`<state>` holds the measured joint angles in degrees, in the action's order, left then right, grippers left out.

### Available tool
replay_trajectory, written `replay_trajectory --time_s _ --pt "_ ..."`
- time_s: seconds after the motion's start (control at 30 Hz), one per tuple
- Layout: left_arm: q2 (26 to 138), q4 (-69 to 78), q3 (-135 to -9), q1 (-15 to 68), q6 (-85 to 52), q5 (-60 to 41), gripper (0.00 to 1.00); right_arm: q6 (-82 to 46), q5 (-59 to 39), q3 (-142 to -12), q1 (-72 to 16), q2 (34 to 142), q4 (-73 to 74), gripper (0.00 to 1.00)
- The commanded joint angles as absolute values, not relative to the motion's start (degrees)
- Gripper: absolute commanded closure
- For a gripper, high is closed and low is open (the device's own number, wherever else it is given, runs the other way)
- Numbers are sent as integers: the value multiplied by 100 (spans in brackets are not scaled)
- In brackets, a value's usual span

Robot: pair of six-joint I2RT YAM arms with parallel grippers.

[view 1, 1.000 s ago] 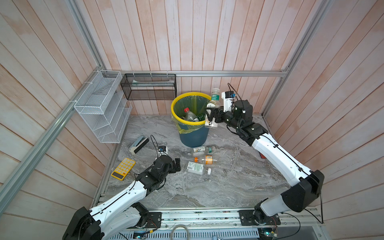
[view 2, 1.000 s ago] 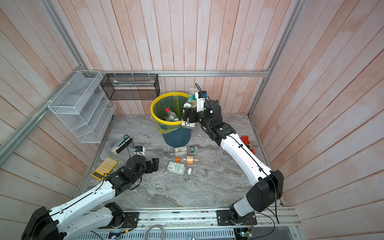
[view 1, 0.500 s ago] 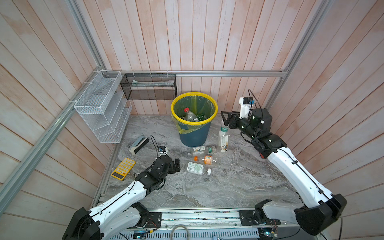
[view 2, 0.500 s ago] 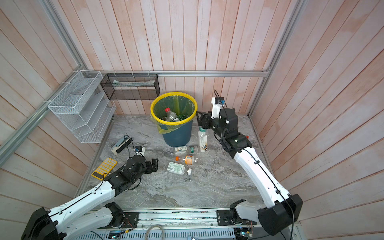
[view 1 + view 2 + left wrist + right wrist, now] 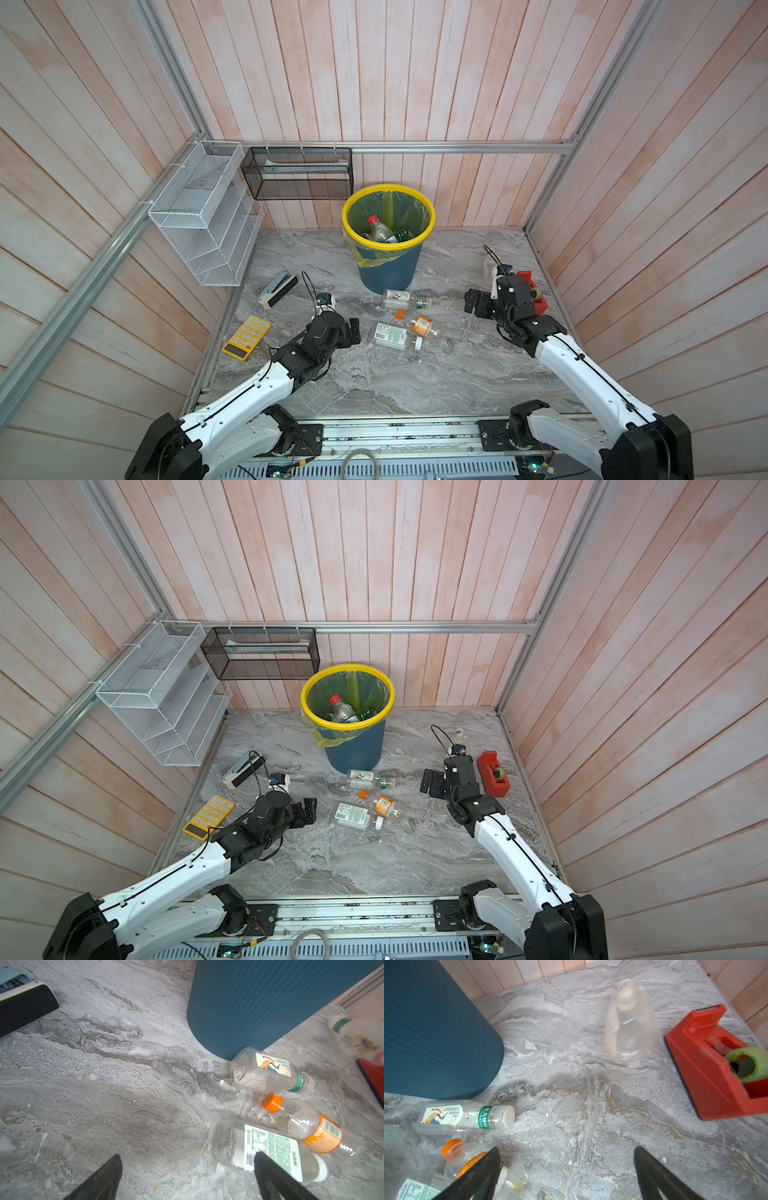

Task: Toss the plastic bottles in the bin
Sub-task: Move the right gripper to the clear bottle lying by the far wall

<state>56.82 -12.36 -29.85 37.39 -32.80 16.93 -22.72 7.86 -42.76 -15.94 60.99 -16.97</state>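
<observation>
The teal bin (image 5: 431,216) (image 5: 353,750) with its yellow rim stands at the back and holds a red-capped bottle (image 5: 376,226) among others. Three clear plastic bottles lie on the floor in front of it: a crane-label one (image 5: 401,298) (image 5: 463,1118), an orange-label one (image 5: 422,326) (image 5: 311,1126) and a green-label one (image 5: 390,336) (image 5: 270,1147). Another clear bottle (image 5: 631,1026) (image 5: 458,732) shows blurred on the floor beyond my right gripper. My right gripper (image 5: 473,302) (image 5: 566,1149) is open and empty, low beside the bottles. Just left of the green-label bottle, my left gripper (image 5: 354,331) (image 5: 187,1157) is open and empty.
A red tape dispenser (image 5: 530,291) (image 5: 716,1064) sits close to the right wall by my right wrist. A yellow calculator (image 5: 246,336) and a black-and-white stapler (image 5: 277,289) lie at the left. A white wire rack (image 5: 203,216) and a black mesh basket (image 5: 297,174) hang on the walls.
My right arm swung from the bin's rim down to the right and its gripper opened. The bottle it carried landed outside the bin and is moving near the tape dispenser. The left arm stayed still.
</observation>
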Motion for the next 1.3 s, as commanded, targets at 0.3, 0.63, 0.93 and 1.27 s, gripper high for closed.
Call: replay_trajectory --time_s 0.3,0.63,0.93,1.27 --pt "6408 -853 -3235 3666 -2789 1659 0 -1691 1210 -6561 -357 8689 -1604 0" --pt "7328 -516 -3858 3377 -2191 1196 0 -2235 735 -8194 165 10285 -1966 0" --pt "8125 -211 -4379 3075 -1511 688 0 -2821 544 -9401 129 11725 -2288 0" --pt "8622 -186 -4674 2929 -1498 259 0 -722 1316 -11348 118 12683 -2768 0"
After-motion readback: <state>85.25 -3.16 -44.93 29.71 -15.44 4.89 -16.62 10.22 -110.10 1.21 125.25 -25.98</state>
